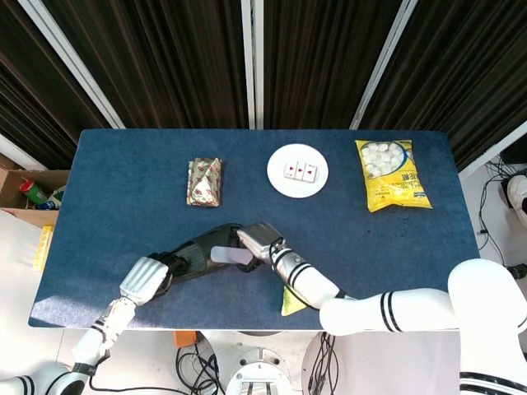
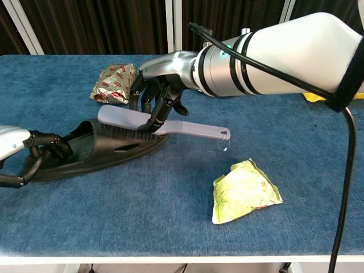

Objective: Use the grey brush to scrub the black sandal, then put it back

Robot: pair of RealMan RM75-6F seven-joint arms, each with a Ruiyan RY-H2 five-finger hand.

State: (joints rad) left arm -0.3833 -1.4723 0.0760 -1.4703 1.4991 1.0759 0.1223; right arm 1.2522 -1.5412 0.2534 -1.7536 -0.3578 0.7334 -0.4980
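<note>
The black sandal (image 2: pixel 108 152) (image 1: pixel 193 257) lies on the blue table (image 2: pixel 170 222), toe toward the right. My left hand (image 2: pixel 25 156) (image 1: pixel 146 280) grips its heel end at the left edge. My right hand (image 2: pixel 156 94) (image 1: pixel 257 240) holds the grey brush (image 2: pixel 153 123) (image 1: pixel 229 256) by the neck of its handle. The brush's bristles rest on the strap and toe of the sandal, and its handle sticks out to the right.
A crumpled yellow-green wrapper (image 2: pixel 243 190) lies front right of the sandal. A foil snack packet (image 2: pixel 112 82) sits behind it. Farther back are a white plate (image 1: pixel 297 170) with cards and a yellow bag (image 1: pixel 389 174).
</note>
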